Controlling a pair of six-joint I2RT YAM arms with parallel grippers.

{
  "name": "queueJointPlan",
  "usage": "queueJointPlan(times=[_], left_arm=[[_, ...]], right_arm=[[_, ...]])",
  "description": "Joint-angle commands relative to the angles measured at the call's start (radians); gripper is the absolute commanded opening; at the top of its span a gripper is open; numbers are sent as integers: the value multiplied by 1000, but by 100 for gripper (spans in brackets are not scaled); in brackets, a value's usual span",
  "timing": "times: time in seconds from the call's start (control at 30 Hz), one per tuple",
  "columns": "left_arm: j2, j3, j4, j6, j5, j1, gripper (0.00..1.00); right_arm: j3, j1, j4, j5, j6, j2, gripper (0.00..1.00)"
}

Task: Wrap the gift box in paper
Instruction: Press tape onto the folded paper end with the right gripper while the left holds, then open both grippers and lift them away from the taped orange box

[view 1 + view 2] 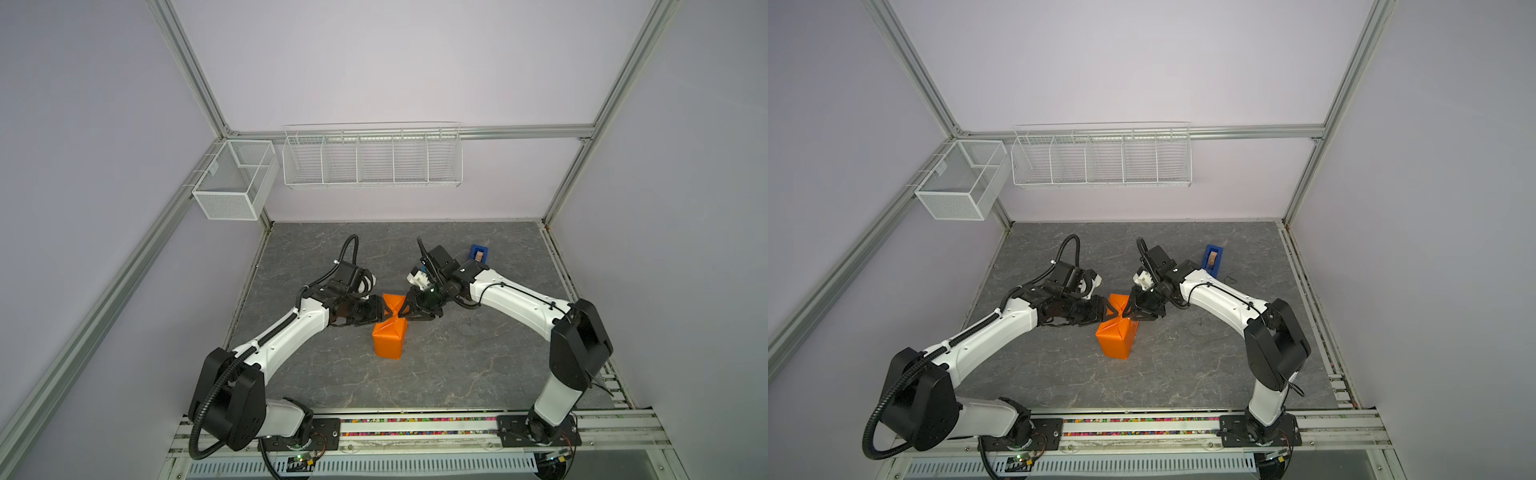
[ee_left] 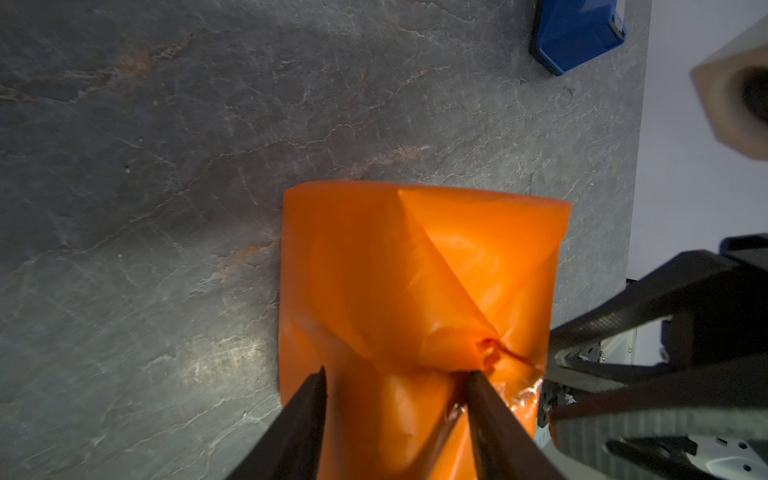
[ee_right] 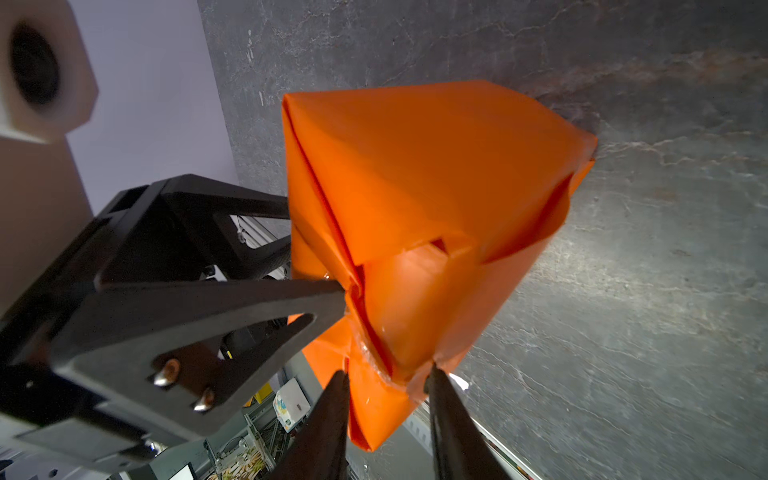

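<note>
I see the orange paper [image 1: 388, 338] folded into a box-shaped parcel in the middle of the table [image 1: 478, 361], its far end pinched in between my two arms; the gift box itself is hidden under it. My left gripper [image 2: 397, 374] has its jaws apart, fingertips pressed against the creased paper, and the right gripper [image 3: 386, 372] stands parted too, straddling a folded corner opposite. The blue tape dispenser [image 1: 478, 253] sits behind the right arm.

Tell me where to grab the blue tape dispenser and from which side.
Grip the tape dispenser across its two long blue sides, coming straight down from above. It is narrow and lies on the table with its long axis running toward the back wall. Both flanks look free, so the fingers should be able to straddle it there.
</note>
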Motion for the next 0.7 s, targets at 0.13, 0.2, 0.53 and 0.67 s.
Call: queueJointPlan(times=[0.13, 0.2, 0.53, 0.67], left_arm=[[37, -57, -113, 11, -73, -2, 53], [35, -56, -113, 11, -71, -2, 53], [-34, 67, -225, -2, -194, -12, 67], [-23, 163, -302, 4, -251, -48, 100]], right_arm=[[-52, 6, 74, -30, 44, 21, 36], [-68, 4, 98, -38, 58, 19, 36], [-156, -64, 128, -22, 82, -110, 53], [-167, -111, 62, -9, 38, -169, 62]])
